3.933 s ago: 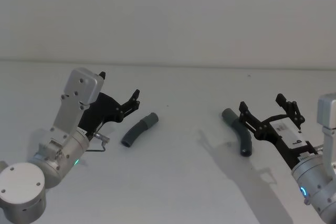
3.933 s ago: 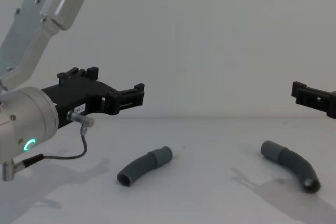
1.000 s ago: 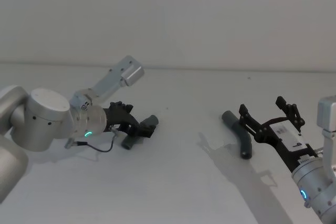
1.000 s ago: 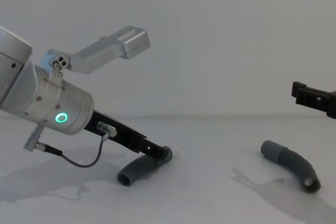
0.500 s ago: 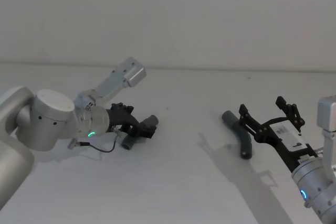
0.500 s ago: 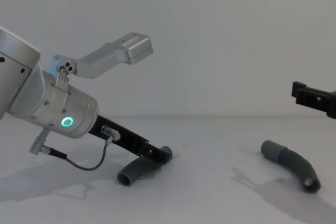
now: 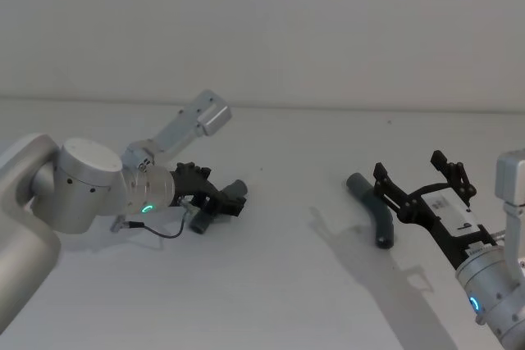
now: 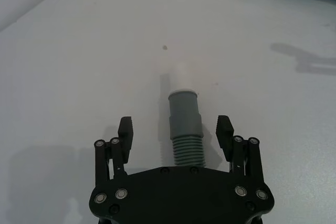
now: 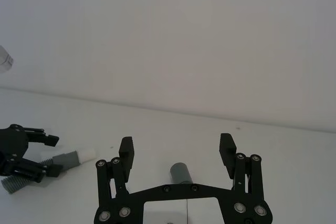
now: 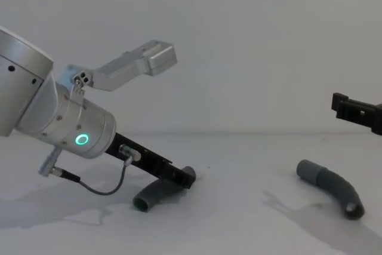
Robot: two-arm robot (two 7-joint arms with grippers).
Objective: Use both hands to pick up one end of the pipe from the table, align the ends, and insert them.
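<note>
Two dark grey ribbed pipe pieces lie apart on the off-white table (image 7: 271, 284). My left gripper (image 7: 223, 202) is down at the left piece (image 10: 149, 196). In the left wrist view this gripper (image 8: 175, 132) is open, one finger on each side of the ribbed part. The smooth cuff (image 8: 184, 114) and its whitish tip (image 8: 182, 74) stick out past the fingertips. The right piece (image 7: 373, 211) lies curved with its cuff end (image 9: 181, 171) toward the back. My right gripper (image 7: 408, 161) hovers open just right of it and above it, holding nothing.
A plain pale wall stands behind the table. A thin grey cable (image 10: 98, 186) loops from the left wrist down near the table. The table's middle stretch (image 10: 245, 201) separates the two pieces. The left arm's silver link (image 7: 193, 120) rises behind the left gripper.
Since 3.9 s ago the left gripper has come down from above the table and straddles the left pipe piece. In the last second it only shifted slightly. The right arm has not moved.
</note>
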